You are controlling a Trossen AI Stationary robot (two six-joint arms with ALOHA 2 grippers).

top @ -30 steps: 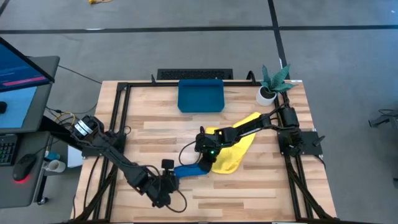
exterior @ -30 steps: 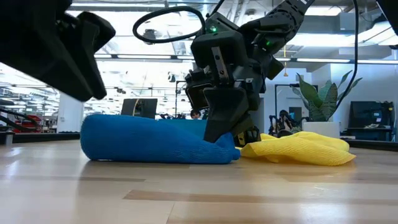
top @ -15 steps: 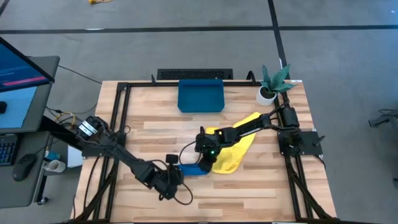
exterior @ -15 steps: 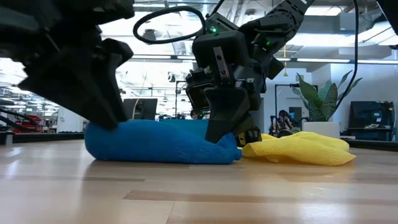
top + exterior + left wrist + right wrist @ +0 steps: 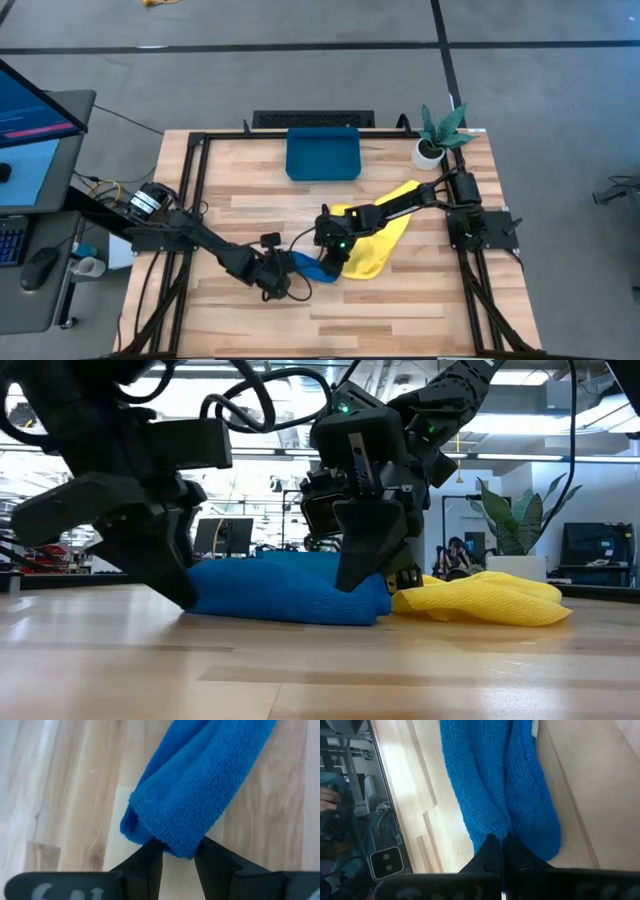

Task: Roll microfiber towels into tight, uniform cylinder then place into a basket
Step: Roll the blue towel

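Gripping blue towel (image 5: pixel 290 588), right hand.

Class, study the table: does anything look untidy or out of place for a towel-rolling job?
Yes. The yellow towel lies crumpled and unrolled on the table, partly under the right arm. The blue towel is a loose, uneven roll held by the right end effector, and the basket holds no towel.

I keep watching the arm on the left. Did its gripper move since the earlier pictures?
Yes. In the high view the left gripper has slid slightly toward the basket, reaching the blue towel's end.
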